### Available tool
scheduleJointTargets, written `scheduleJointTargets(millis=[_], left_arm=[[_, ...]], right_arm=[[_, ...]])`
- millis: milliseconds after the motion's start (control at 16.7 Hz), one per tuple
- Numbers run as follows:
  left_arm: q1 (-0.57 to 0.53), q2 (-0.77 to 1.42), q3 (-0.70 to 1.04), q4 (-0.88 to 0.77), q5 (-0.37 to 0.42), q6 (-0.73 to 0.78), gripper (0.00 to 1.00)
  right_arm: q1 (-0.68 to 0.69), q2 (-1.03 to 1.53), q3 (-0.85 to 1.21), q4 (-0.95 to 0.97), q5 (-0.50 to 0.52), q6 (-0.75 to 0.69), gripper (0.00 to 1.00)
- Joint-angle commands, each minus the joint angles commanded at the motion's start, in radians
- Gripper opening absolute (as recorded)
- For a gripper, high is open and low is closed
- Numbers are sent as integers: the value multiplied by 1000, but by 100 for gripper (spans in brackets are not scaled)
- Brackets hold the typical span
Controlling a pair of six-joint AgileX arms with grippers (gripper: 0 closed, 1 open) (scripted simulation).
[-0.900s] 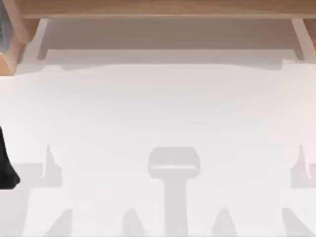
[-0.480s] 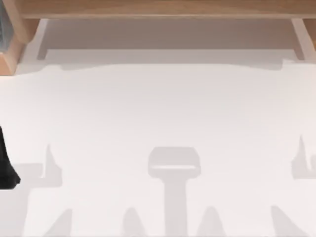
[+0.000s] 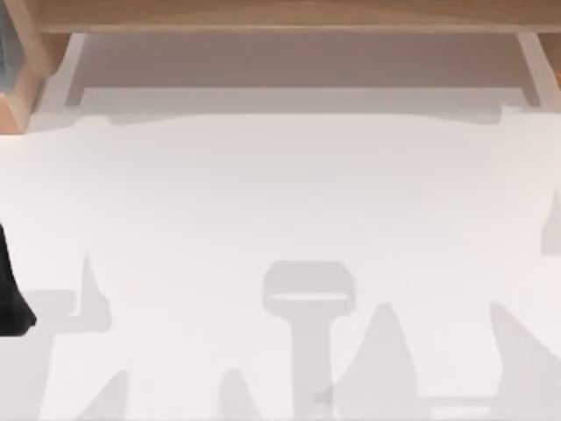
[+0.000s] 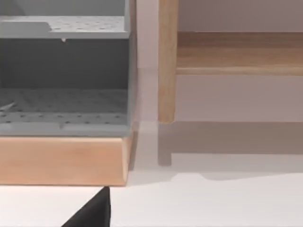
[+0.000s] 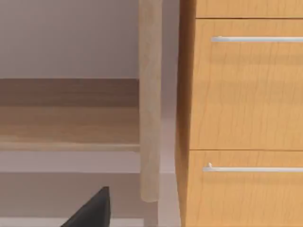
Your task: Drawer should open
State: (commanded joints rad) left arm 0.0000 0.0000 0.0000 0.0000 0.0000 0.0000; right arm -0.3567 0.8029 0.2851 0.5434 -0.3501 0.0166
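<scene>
The left end effector [image 3: 10, 294] is sitting at the white surface's [image 3: 280, 202] left edge; its opening cannot be told. Ahead of the right wrist, two shut drawers [image 5: 246, 85] are showing silver handles [image 5: 255, 39].

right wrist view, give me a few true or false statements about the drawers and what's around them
1. Two wooden drawer fronts sit stacked, each with a silver bar handle. True.
2. The lower drawer is pulled out. False: both fronts look flush and shut.
3. A pincer grips the lower handle. False: nothing touches it.
4. A pale wooden post stands beside the drawer unit. True.
</scene>
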Motion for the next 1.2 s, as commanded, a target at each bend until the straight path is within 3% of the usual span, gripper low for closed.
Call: scheduleJointTargets(millis=[480,900,1200], left_arm=[[0,0,0,0,0,0,100],[0,0,0,0,0,0,100],[0,0,0,0,0,0,100]], right_arm=[[-190,454,150,287,-185,1,100],[-193,477,158,301,-190,-11,100],[-190,642,268,374,-181,-223,100]])
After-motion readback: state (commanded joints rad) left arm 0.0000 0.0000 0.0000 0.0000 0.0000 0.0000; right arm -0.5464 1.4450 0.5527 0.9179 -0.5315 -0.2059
